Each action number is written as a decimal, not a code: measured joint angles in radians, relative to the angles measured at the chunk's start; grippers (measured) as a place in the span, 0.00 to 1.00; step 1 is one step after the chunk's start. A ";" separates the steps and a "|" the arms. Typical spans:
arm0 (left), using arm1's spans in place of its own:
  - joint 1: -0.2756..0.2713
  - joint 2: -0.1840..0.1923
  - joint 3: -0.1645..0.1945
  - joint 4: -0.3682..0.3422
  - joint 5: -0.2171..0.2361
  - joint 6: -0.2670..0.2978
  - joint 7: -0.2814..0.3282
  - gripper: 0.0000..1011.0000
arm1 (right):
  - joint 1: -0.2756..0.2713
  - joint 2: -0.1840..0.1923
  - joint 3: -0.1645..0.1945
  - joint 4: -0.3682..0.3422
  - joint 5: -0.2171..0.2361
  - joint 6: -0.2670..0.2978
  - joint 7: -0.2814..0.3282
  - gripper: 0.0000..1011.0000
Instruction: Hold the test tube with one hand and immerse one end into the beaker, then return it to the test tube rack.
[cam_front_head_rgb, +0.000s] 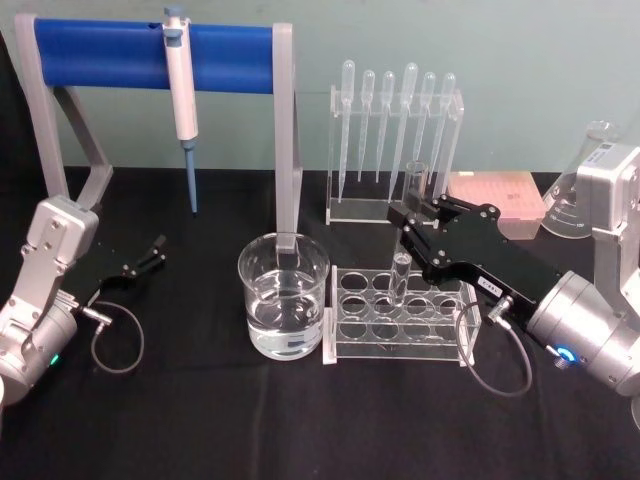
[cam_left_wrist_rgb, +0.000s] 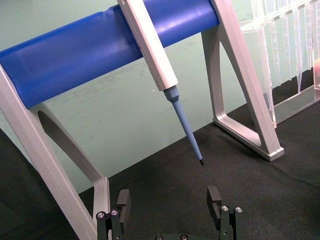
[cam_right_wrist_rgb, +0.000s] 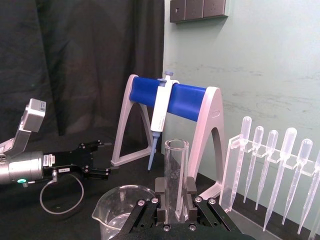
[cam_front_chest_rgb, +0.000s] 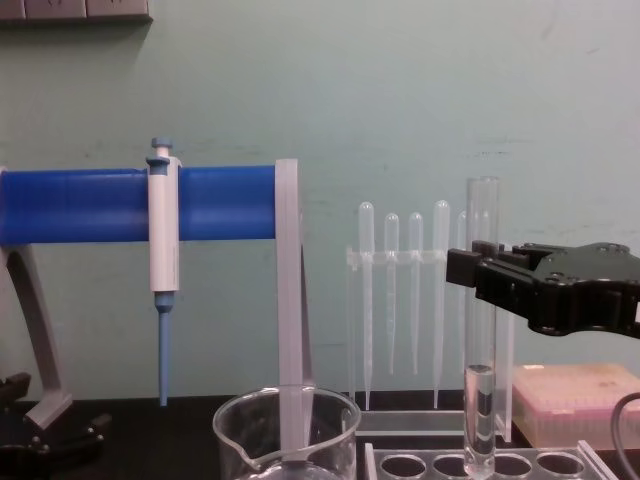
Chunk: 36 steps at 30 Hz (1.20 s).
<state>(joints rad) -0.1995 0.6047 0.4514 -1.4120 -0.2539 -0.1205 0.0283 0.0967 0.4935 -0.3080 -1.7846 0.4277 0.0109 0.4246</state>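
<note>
- The right gripper has its jaws pinching the test tube about a third of the way down from its rim. The tube stands upright, long axis vertical, open rim on top.
- Below the jaws, the tube's rounded bottom sits at the top plate of the test tube rack, at a rear-row hole. From the chest view I cannot tell whether it is inside the hole or just above it.
- The beaker, part-filled with clear liquid, stands just beside the rack on the robot's left. The tube therefore lies to the beaker's right. As I judge it, it must rise free of the rack, then travel leftward over the rim, keeping vertical.
- The right arm is plainly the nearer one. The left gripper rests well apart over the tabletop, near the foot of the blue stand, jaws spread and empty.
</note>
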 joint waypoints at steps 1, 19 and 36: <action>0.000 0.000 0.000 0.000 0.000 0.000 0.000 0.99 | 0.000 0.000 0.000 0.000 0.000 0.000 0.000 0.22; 0.000 0.000 0.000 0.000 0.000 0.000 0.000 0.99 | 0.000 0.000 0.000 0.000 0.000 0.000 0.000 0.22; 0.000 0.000 0.000 0.000 0.000 0.000 0.000 0.99 | 0.000 0.000 0.000 0.000 0.000 0.000 0.000 0.22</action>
<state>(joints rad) -0.1995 0.6047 0.4514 -1.4120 -0.2539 -0.1205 0.0283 0.0967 0.4935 -0.3081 -1.7847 0.4277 0.0109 0.4246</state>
